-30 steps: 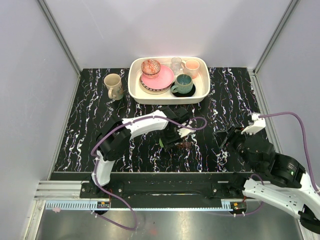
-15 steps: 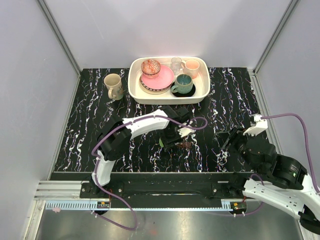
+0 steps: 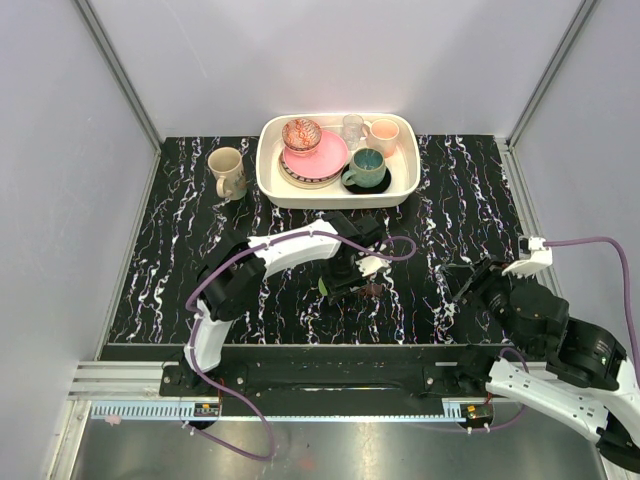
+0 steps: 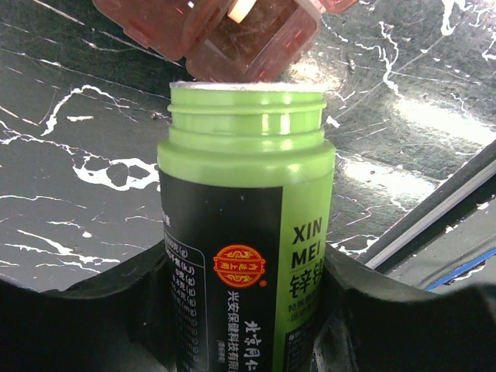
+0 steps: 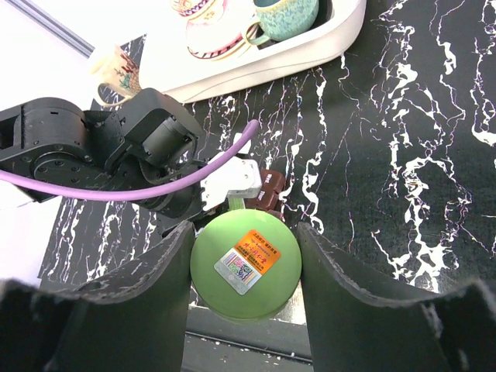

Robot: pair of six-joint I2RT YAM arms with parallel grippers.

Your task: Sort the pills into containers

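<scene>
Green plastic bottle (image 4: 246,232), uncapped, clamped in left gripper (image 4: 246,279); mouth just short of red-brown compartmented pill case (image 4: 232,31) at frame top. Right gripper (image 5: 244,244) clamps green round cap (image 5: 245,271). Risk: mouth looks wider than one compartment; steep tipping would likely scatter pills onto black marbled table (image 4: 70,155).

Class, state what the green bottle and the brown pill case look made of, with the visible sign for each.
Green bottle: probably glossy plastic, given moulded neck threads and shiny highlights. Pill case: likely translucent reddish-brown plastic; light glows through its walls.
</scene>
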